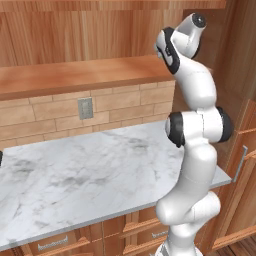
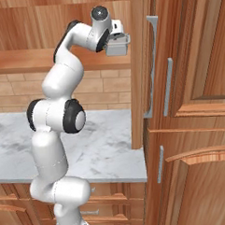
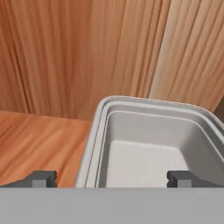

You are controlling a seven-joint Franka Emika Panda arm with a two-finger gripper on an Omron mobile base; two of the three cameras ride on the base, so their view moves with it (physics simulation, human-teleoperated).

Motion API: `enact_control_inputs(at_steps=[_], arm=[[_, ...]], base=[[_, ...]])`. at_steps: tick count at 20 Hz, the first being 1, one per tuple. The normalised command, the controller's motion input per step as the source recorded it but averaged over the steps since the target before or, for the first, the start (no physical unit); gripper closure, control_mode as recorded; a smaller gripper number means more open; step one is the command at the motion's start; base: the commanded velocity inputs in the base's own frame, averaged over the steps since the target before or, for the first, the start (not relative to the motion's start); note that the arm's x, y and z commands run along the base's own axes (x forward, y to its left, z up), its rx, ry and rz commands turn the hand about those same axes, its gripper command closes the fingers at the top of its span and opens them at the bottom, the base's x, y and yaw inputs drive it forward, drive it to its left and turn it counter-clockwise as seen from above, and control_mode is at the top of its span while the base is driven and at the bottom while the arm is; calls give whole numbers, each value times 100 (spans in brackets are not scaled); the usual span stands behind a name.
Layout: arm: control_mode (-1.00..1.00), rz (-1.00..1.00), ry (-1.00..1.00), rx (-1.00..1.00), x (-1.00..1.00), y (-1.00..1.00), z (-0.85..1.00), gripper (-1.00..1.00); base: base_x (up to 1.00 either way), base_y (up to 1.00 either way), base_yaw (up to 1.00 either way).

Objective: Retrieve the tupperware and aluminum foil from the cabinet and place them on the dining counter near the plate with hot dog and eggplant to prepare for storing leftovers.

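The tupperware [image 3: 148, 144], a greyish tub with a flared rim, stands on the plank shelf [image 3: 39, 135] of the cabinet [image 1: 75, 75], close to the wooden back panel. My gripper [image 3: 112, 177] hangs just above the tub, open and holding nothing. Its left fingertip [image 3: 43, 177] is outside the tub's left wall and the right fingertip sits over the tub's inside. In the right base view the arm reaches up to the shelf and the tupperware [image 2: 116, 47] sits under the hand, beside the upright side panel [image 2: 138, 85]. The aluminum foil, dining counter and plate are out of view.
Below the shelf runs a brick wall with an outlet [image 1: 85, 108] and a marble worktop [image 1: 75, 170] above drawers with metal handles [image 1: 52, 243]. Tall wooden doors with long metal handles [image 2: 169, 85] stand close on the right.
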Motion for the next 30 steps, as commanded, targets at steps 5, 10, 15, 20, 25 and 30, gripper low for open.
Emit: enact_control_inputs(at_steps=[5,10,15,20,25,30], arm=[[-100,3,16,0,32,0,-1,-100],[-100,3,13,0,23,0,-3,-100],[-100,2,11,0,10,0,-33,100],[-100,1,0,0,0,0,-43,100],[-100,0,-6,0,-18,0,-45,100],[-100,0,-10,0,-63,0,-10,100]], base=[[0,0,0],[0,0,0],[0,0,0],[0,0,0],[0,0,0],[0,0,0]])
